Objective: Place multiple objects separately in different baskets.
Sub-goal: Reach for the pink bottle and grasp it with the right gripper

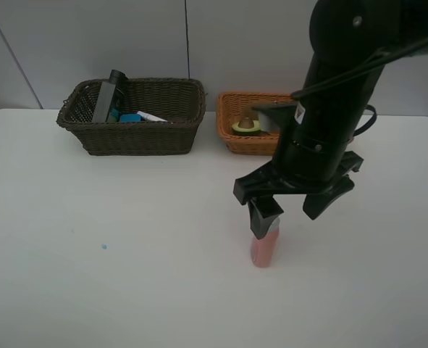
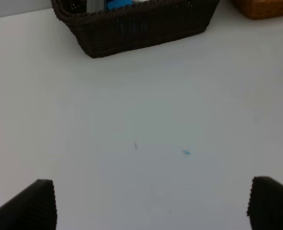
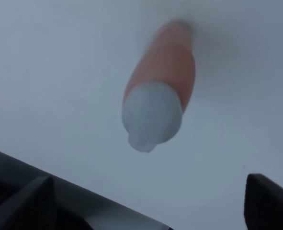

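Note:
A pink bottle (image 1: 263,250) with a white cap stands on the white table, right of centre. My right gripper (image 1: 293,209) hangs open just above it, one finger over the cap; in the right wrist view the pink bottle (image 3: 163,79) is apart from the open right gripper (image 3: 146,206). The dark brown basket (image 1: 141,138) at the back left holds a dark green pump bottle (image 1: 108,98), a blue eraser block (image 1: 130,117) and a white marker (image 1: 153,116). The light orange basket (image 1: 246,145) holds a halved avocado (image 1: 246,127). My left gripper (image 2: 151,206) is open over bare table.
The right arm (image 1: 329,94) covers the right part of the orange basket. A small blue speck (image 1: 103,246) marks the table at front left. In the left wrist view the dark basket (image 2: 136,28) and a corner of the orange basket (image 2: 263,7) lie far ahead.

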